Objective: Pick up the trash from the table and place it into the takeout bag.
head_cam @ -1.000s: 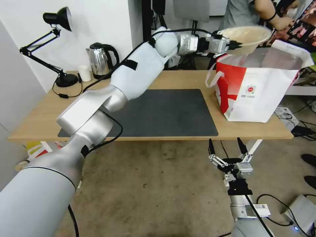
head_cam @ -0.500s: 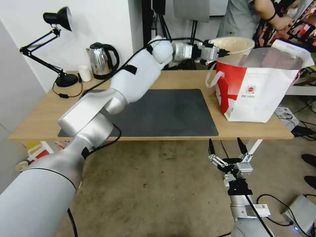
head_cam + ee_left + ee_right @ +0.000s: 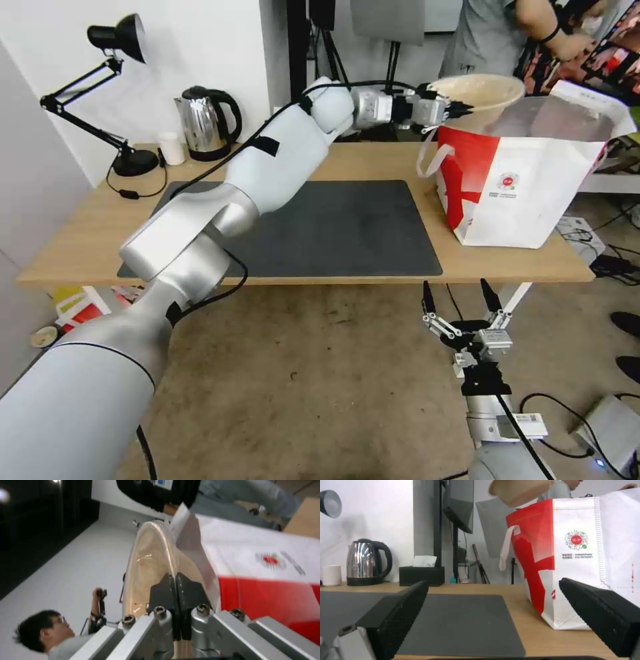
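Left arm stretched far forward, left gripper (image 3: 460,107) pinched tight; right gripper (image 3: 460,300) low, upright, fingers (image 3: 427,298) spread wide.

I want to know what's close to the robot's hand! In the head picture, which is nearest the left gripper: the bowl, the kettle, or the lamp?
1. Beige bowl: clamped in the left gripper, at the takeout bag's opening.
2. Steel kettle: at the table's back edge, toward the robot's left.
3. Black desk lamp: farthest left, beyond the kettle.
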`<state>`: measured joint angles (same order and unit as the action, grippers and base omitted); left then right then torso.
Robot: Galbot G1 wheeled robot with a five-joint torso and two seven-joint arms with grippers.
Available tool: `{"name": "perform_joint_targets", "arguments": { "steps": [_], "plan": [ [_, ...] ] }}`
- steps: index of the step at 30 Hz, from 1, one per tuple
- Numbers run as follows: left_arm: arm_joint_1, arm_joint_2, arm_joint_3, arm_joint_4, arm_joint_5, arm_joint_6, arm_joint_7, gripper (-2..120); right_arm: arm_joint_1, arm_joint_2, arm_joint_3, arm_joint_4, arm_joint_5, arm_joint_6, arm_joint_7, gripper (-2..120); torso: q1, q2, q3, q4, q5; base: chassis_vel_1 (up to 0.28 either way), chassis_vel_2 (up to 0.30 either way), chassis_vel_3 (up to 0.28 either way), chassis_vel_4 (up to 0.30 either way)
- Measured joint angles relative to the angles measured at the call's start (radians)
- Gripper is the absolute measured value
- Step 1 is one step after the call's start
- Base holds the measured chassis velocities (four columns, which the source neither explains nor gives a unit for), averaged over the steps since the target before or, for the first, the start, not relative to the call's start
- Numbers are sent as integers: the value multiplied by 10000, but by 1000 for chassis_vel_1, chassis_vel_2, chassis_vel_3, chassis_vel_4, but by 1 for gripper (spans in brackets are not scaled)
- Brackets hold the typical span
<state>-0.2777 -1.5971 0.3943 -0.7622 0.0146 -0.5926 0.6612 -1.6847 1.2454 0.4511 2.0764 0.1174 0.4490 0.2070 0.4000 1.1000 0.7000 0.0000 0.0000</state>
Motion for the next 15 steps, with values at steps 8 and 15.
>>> {"name": "perform_joint_targets", "arguments": {
  "steps": [8, 15],
  "plan": [
    [-292, -7, 277, -369, -326, 135, -24, 0, 0, 0, 0, 0, 0, 0, 0, 100, -1, 0, 0, 0, 0, 0, 0, 0, 0],
    [-272, -9, 475, -444, -375, 146, -43, 0, 0, 0, 0, -1, 0, 0, 0, 100, 0, 0, 0, 1, 0, 0, 0, 0, 0]
  ]
}}
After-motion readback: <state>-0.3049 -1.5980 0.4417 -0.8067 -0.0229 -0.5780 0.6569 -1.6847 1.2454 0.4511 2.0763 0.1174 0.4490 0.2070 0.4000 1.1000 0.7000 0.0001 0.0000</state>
